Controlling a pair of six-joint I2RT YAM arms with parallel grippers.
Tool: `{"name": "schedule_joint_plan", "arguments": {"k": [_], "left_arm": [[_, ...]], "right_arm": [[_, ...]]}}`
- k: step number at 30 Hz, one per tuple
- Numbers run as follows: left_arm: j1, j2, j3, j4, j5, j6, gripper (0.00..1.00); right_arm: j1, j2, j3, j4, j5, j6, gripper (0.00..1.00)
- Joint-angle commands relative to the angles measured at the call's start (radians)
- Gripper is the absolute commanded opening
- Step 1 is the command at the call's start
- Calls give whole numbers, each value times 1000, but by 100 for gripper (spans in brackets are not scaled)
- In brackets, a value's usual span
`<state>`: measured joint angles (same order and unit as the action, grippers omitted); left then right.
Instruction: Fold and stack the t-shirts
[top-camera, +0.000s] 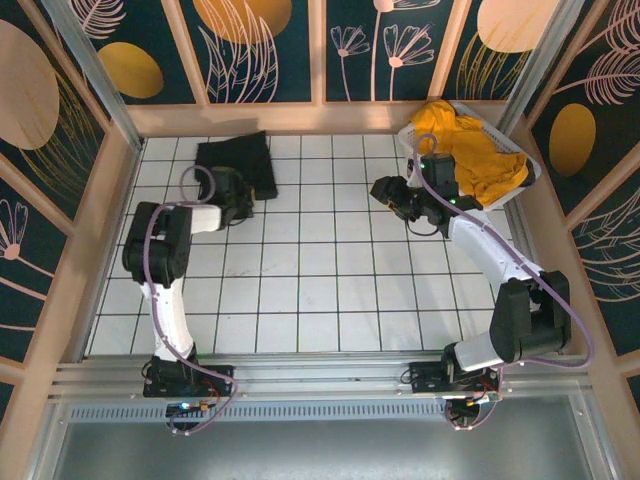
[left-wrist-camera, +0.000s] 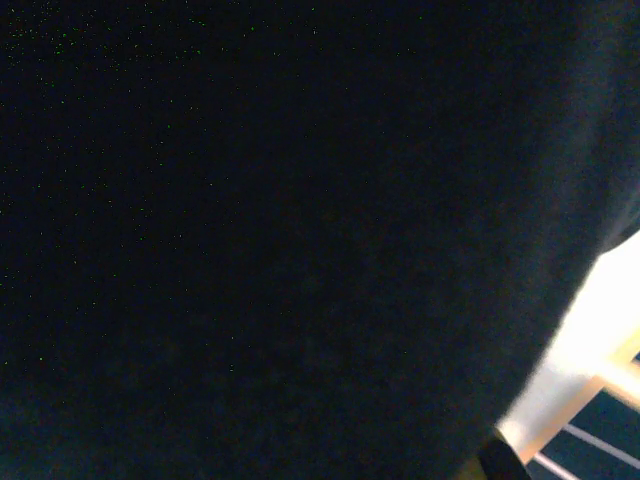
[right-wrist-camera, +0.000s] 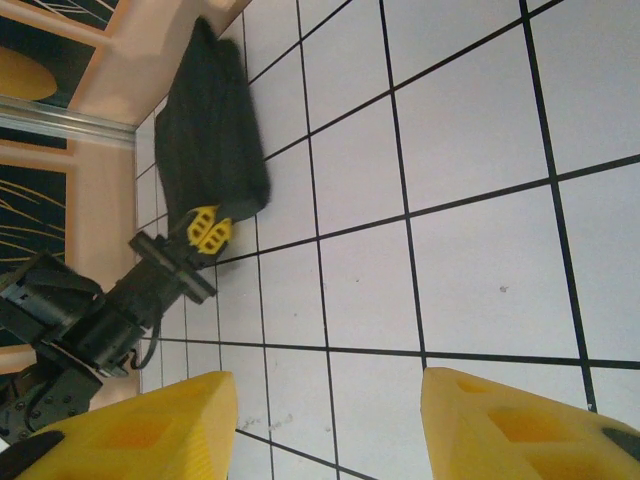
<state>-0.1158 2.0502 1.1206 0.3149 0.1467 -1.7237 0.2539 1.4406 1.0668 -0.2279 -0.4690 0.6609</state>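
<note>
Left claw (top-camera: 246, 204) clenched on near edge of black t-shirt (top-camera: 235, 160), which lay folded flat at far left of worktop (top-camera: 320, 290); cloth pressed against its camera. Right claw (right-wrist-camera: 330, 420) gaped, empty, hovered over bare tiles near basket (top-camera: 533, 166). Yellow t-shirt (top-camera: 470, 150) heaped in basket, unfolded, draped over rim.

Risk: pinch may have caught top layer only; pull would undo fold or drag whole bundle.

Risk: yellow cloth might snag lattice and tip basket when hauled out.
</note>
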Motion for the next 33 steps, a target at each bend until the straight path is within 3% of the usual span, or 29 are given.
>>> {"name": "schedule_joint_plan", "arguments": {"k": [1,4,11,20,21,22,24,25,26,28,33], "left_arm": [[98,-32,-28,-51,61,257,0],[194,-32,2,-170,115,424,0],[347,-37,28,-271,158,663,0],[381,-29,90,-297,178,723,1],[382,-38,98,-310,166,731,11],[381,-57,104,-328,142,738,31],[380,-109,107,-355,101,752,63],[379,-145,103,-365,89,755,94],[378,-182,95,-373,83,755,99],[368,-262,75,-387,80,752,99],[312,-487,10,-428,-15,757,99]], "right_arm": [[-7,-8,17,18,-5,-1,52],[-8,-1,10,35,-18,2,52],[-8,8,3,129,-97,8,52],[-7,11,-3,251,-185,19,52],[-6,10,-4,260,-190,24,52],[-7,9,-2,266,-193,24,53],[-8,5,6,263,-189,22,56],[-11,1,8,257,-177,21,59],[-15,-5,15,253,-164,22,62],[-29,-15,19,252,-145,34,99],[-90,-52,64,183,-24,25,99]]}}
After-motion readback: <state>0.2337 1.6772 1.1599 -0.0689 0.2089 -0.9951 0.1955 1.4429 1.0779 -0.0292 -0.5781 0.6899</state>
